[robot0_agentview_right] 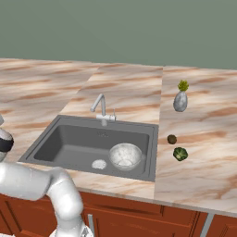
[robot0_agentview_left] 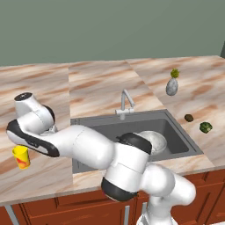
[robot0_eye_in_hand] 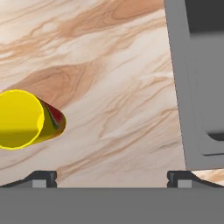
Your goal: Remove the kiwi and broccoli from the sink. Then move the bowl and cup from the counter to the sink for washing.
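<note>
Yellow and glossy, the cup stands on the marble counter at nine o'clock in the hand view, left of the sink. It looks light, rigid and slippery; best taken across its walls below the rim. The jaws stand spread wide, holding nothing.

Rendered home kitchen. Marble surface, pinkish-tan with brown and white veins, runs wall to wall over reddish-brown wood cabinets. Dark grey sink set into it, silver tap at back rim, round drain in basin floor. Kitchenware and food about: bowl in sink, yellow cup on surface, kiwi and broccoli right of sink, small grey vase with green tuft behind them. Plain grey-green wall behind.
</note>
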Robot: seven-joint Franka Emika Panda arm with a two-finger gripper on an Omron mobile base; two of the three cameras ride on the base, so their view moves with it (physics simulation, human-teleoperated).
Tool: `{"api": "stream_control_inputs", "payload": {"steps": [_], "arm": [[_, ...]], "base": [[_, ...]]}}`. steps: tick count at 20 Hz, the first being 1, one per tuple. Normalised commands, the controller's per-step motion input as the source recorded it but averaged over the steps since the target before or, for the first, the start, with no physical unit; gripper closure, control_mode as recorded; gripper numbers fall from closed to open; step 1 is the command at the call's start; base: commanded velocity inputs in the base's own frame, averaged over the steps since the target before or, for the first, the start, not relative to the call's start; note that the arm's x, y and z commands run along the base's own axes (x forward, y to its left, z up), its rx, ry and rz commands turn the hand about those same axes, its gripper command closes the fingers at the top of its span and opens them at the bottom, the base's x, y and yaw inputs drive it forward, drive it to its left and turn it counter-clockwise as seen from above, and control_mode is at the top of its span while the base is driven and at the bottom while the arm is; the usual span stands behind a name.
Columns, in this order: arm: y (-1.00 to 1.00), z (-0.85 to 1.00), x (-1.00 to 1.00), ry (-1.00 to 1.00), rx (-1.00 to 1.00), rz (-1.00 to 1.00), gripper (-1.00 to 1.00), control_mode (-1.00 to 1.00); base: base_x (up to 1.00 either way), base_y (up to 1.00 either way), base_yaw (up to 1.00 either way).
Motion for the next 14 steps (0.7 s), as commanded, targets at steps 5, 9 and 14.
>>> {"api": "stream_control_inputs", "payload": {"steps": [5,9,14], "arm": [[0.17,0.00,0.13,0.05,0.00,0.00,-1.00,-1.00],[0.11,-0.05,0.15,0.08,0.00,0.00,-1.00,-1.00],[0.13,-0.07,0.15,0.06,0.00,0.00,-1.00,-1.00]], "base": [[0.00,0.00,0.00],[0.00,0.00,0.00],[0.00,0.00,0.00]]}}
